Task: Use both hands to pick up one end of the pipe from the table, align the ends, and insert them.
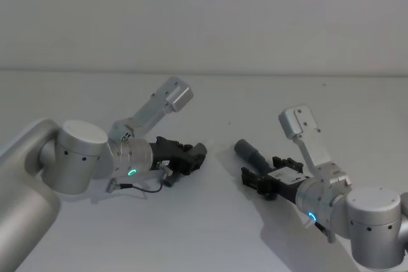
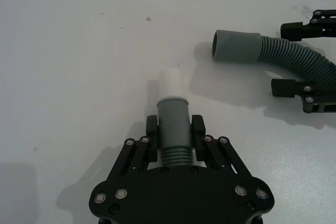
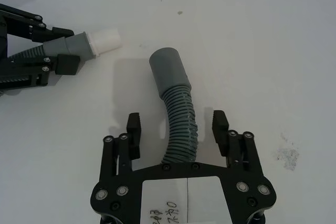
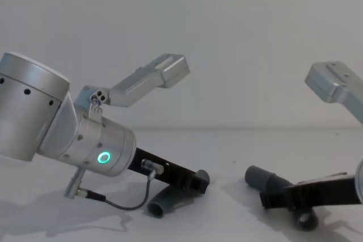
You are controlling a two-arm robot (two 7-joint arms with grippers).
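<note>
Left hand (image 2: 175, 130) grips spigot hose (image 2: 172, 111); right hand (image 3: 177, 124) straddles sleeve hose (image 3: 177, 103).

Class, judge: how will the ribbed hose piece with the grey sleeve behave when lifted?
The ribbed hose lies curved, so it probably flexes and droops beyond the grip. Being round, it may roll on the table if nudged. Its ribs should help the right tool grip without slipping.

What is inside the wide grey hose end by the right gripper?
The grey end is open and dark, nothing visibly in it; deeper in is hidden. The white tip of the hose in the shut left gripper sits apart. The right gripper is open around the ribbed hose.
</note>
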